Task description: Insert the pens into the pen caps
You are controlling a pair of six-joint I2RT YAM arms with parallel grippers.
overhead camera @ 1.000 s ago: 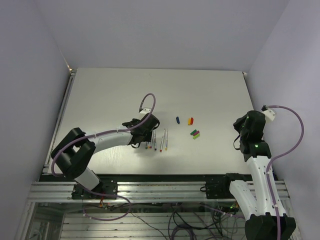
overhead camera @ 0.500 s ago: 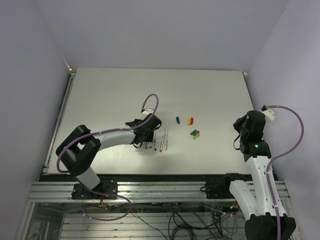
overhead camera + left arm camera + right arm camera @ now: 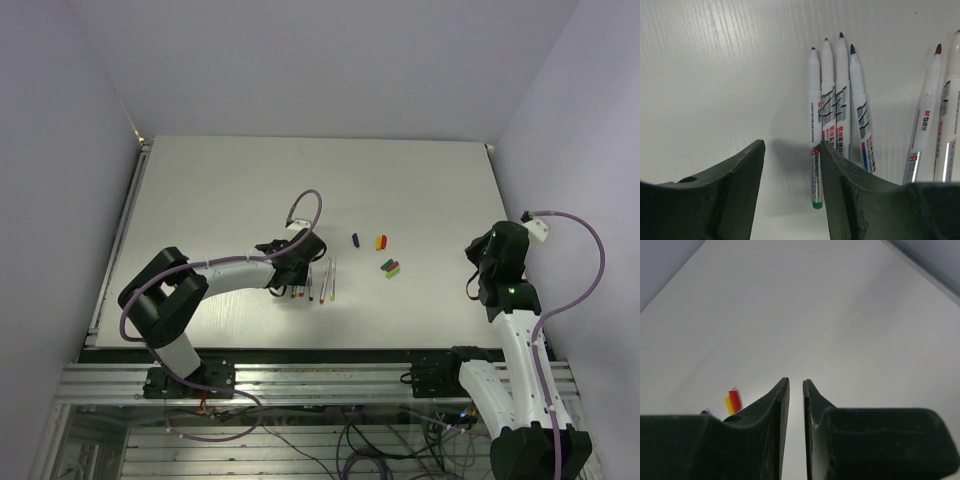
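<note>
**Pens (image 3: 841,115) lie just ahead of the left fingers, lengthwise to the reach**

The surface (image 3: 220,200) carries everything in its near half. The left arm (image 3: 230,270) stretches across it to the pens, which lie about midway between the left and right edges and closer to the near edge than the far one. The right arm (image 3: 510,300) stands well apart by the right edge.

The left fingers (image 3: 730,190) are partly open and hold nothing. The right fingers (image 3: 770,410) are only a narrow slit apart, also with nothing between them.

From the left wrist, four pens lie side by side with two more off to one side. All have their long axes running away from the fingers, roughly near edge to far edge, so the fingers straddle a pen's width rather than its length. The green-ended pen (image 3: 814,130) is the closest, its butt end right against the inner face of one finger; I cannot tell whether they touch. The gap between the fingers sits mostly beside that pen, so a small sideways shift looks necessary before closing.

The pen caps (image 3: 381,241) lie apart from the pens, toward the right edge, between the two arms. The left arm is plainly nearer the pens.
</note>
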